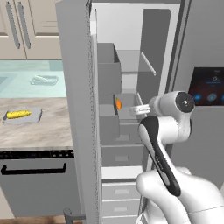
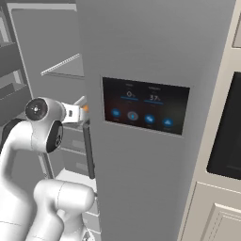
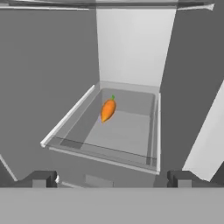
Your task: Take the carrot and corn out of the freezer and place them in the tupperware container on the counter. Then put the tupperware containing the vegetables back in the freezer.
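1. Tall grey freezer compartment [image 1: 131,65] has its door swung wide, with grey shelves above and drawers below.
2. Small stubby orange carrot [image 3: 108,109] lies in a shallow open grey drawer [image 3: 70,117] inside the freezer, toward the drawer's back left, green tip pointing at the back wall. It touches nothing but the drawer floor.
3. The carrot also shows in the left base view [image 1: 118,104], at mid-height in the freezer, just ahead of the arm's wrist.
4. White arm's two-finger end effector [image 3: 111,178] is at the freezer opening, aimed into that drawer. Jaws spread wide and empty; both dark tips sit short of the drawer's front rim, well apart from the carrot.
5. Short yellow corn cob [image 1: 19,114] lies lengthwise in the shallow translucent pale-grey rectangular tupperware container [image 1: 36,117], left of the freezer.
6. That container sits flat on the beige-and-grey marbled stone tabletop [image 1: 48,131], which runs up to the freezer door; dark dishwasher front [image 1: 35,183] is under the tabletop.
7. Dark touch panel with blue icons [image 2: 146,112] is on the closed grey fridge door right of the freezer.
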